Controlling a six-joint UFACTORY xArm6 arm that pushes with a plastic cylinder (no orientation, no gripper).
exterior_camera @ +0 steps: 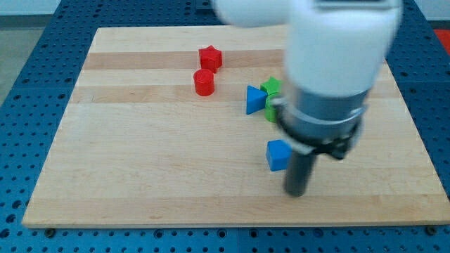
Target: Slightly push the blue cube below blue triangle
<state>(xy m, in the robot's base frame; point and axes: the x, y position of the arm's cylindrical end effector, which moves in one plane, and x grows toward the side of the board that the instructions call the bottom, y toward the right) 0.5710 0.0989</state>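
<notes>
The blue cube (278, 154) lies on the wooden board (140, 176), right of centre toward the view's bottom. The blue triangle (254, 100) lies above it, a little to the left. My tip (296, 192) rests on the board just below and to the right of the blue cube, close to its lower right corner; I cannot tell whether it touches. The arm's white and grey body (330, 63) hangs over the board's right part and hides what is behind it.
Two green blocks (271, 88) sit right of the blue triangle, partly hidden by the arm. A red star-like block (209, 57) and a red cylinder (204, 82) stand at the top centre. The board's bottom edge runs just below my tip.
</notes>
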